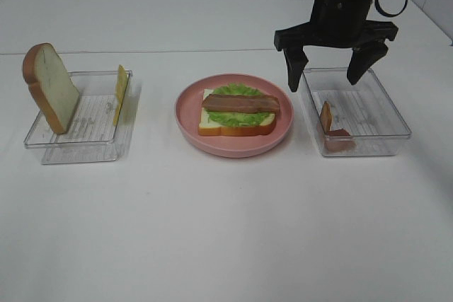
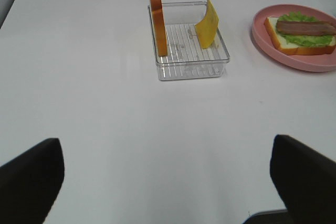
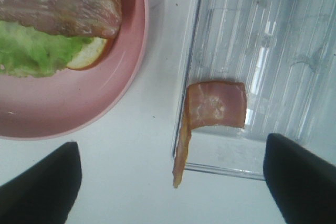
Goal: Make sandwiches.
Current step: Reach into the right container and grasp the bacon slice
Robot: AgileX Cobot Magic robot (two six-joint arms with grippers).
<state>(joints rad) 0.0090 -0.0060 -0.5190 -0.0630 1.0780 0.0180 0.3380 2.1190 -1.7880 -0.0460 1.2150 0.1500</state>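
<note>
Exterior high view: on the white worktop [image 1: 226, 245] a pink plate [image 1: 233, 149] sits mid-scene, carrying the open sandwich [image 1: 237, 112]: 1 bread slice [image 1: 233, 127], lettuce [image 1: 239, 90], 1 bacon strip [image 1: 241, 102] on top. At the plate's 9 o'clock a clear tray [image 1: 78, 153] holds a second bread slice [image 1: 51, 86] leaning upright and a cheese slice [image 1: 121, 93] on edge. At 3 o'clock another tray [image 1: 371, 152] holds a spare bacon piece [image 1: 338, 141]. Right tool [image 1: 323, 81] hovers above that tray, spread, holding nothing. Left tool [image 2: 168, 182], seen only from its wrist, is spread too, empty

Open sandwich [image 1: 237, 112] lies flat: bread [image 1: 212, 128], lettuce [image 1: 235, 90], bacon strip [image 1: 241, 103] topmost.
</note>
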